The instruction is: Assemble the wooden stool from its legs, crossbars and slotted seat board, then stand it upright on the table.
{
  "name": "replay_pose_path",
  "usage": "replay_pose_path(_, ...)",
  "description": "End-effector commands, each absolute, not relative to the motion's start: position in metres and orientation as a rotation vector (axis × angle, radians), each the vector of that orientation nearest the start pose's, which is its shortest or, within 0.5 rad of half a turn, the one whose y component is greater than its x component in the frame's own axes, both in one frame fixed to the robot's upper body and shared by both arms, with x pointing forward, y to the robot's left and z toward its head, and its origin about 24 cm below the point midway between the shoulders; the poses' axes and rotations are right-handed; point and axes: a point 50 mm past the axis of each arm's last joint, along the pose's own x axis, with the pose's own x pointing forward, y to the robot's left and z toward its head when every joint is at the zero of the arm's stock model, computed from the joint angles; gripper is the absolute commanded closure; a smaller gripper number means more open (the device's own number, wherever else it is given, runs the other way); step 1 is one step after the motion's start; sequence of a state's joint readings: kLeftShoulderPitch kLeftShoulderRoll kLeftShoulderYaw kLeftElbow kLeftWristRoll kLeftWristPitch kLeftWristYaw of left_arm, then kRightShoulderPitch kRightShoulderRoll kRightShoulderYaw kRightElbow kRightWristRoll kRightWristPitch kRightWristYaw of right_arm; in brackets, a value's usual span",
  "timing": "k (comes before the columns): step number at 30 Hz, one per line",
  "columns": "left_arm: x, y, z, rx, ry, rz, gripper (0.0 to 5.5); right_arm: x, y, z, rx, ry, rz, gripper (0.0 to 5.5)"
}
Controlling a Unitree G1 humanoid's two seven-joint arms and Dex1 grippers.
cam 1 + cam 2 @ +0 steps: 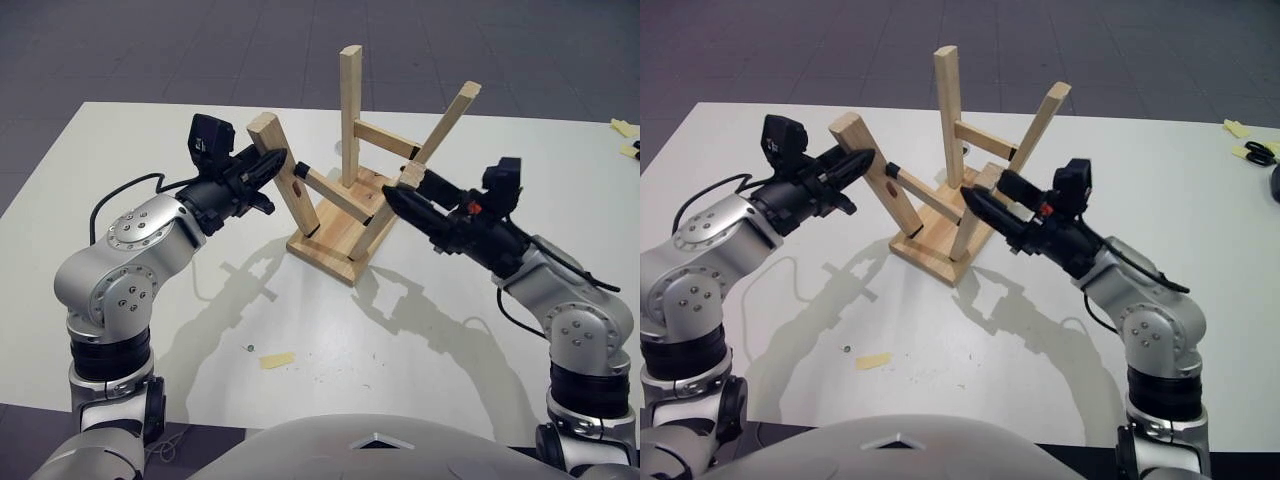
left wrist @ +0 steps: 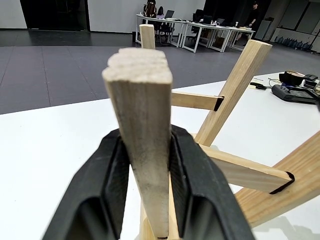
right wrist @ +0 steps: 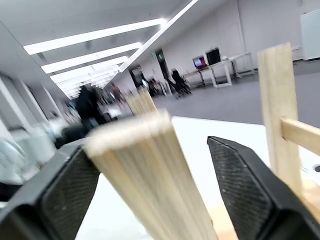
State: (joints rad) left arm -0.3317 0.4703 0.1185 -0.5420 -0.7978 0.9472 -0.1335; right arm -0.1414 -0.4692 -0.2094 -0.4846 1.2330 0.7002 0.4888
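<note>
The wooden stool stands upside down mid-table, its slotted seat board (image 1: 335,252) flat on the surface and its legs pointing up. My left gripper (image 1: 275,168) is shut on the upper part of the left leg (image 2: 145,115), with a black finger (image 2: 107,185) pressed on each side. My right gripper (image 1: 396,200) is open around the upper part of the right leg (image 1: 445,125); a gap shows between that leg (image 3: 150,175) and one finger (image 3: 245,185). A third leg (image 1: 350,100) rises at the back. Crossbars (image 1: 385,140) link the legs.
A yellow tape scrap (image 1: 277,360) and a tiny dark speck (image 1: 251,348) lie on the white table (image 1: 130,150) near its front. Scissors (image 1: 1260,152) and more tape bits (image 1: 622,128) sit at the far right edge. Open table surrounds the stool.
</note>
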Motion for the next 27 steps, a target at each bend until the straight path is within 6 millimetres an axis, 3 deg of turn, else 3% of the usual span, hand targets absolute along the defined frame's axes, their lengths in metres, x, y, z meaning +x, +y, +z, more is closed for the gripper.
replay_pose_path(1,0.262,0.159,0.170,-0.047,0.167,-0.571,4.48,0.239,-0.183,0.212,0.712,-0.184,1.004,1.03)
replay_pose_path(4,0.263,0.156,0.170,-0.032,0.169,-0.620,4.48,0.258,-0.195,0.224,0.733,-0.213,0.929,0.56)
replay_pose_path(7,0.264,0.153,0.168,-0.009,0.178,-0.668,4.48,0.278,-0.201,0.221,0.655,-0.176,0.853,0.12)
replay_pose_path(12,0.263,0.142,0.170,0.024,0.164,-0.791,4.48,0.301,-0.196,0.216,0.413,-0.125,0.890,0.10)
replay_pose_path(19,0.258,0.130,0.176,0.041,0.129,-0.944,4.48,0.304,-0.166,0.212,0.298,-0.107,1.073,0.10)
replay_pose_path(27,0.257,0.125,0.172,0.036,0.131,-0.947,4.48,0.292,-0.143,0.166,0.297,0.056,1.140,0.10)
